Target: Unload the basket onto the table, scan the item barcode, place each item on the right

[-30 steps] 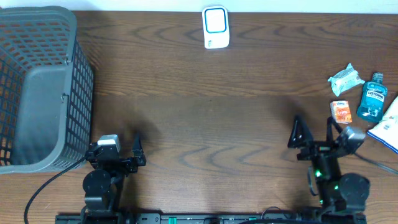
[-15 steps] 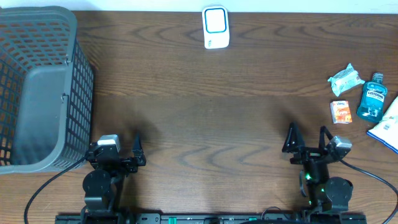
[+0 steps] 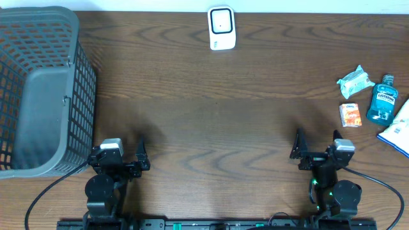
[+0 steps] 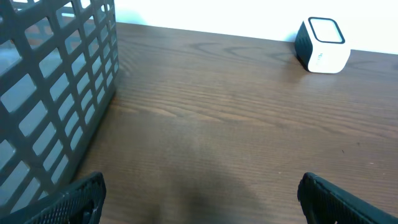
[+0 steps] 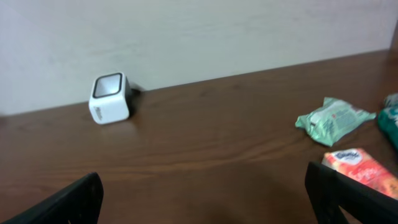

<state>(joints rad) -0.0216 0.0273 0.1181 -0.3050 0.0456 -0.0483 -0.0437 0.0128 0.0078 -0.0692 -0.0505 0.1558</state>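
Observation:
The white barcode scanner (image 3: 222, 28) stands at the table's far edge, also seen as the scanner (image 4: 321, 45) and the scanner (image 5: 110, 98). Possible items lie at the far right: a green packet (image 3: 355, 81), a small orange box (image 3: 350, 114) and a blue mouthwash bottle (image 3: 382, 99). The right wrist view shows the green packet (image 5: 334, 119) and the orange box (image 5: 360, 169). My left gripper (image 3: 121, 153) (image 4: 200, 186) and right gripper (image 3: 316, 148) (image 5: 202, 180) rest near the front edge, both open and holding nothing.
A large grey mesh basket (image 3: 38, 89) fills the left side, close to my left gripper; its wall (image 4: 50, 93) shows in the left wrist view. A white packet (image 3: 399, 131) lies at the right edge. Bare wood lies between the arms and the scanner.
My right gripper has swung from pointing ahead and to the left to pointing straight ahead, and has drawn back a little. The left arm has not moved.

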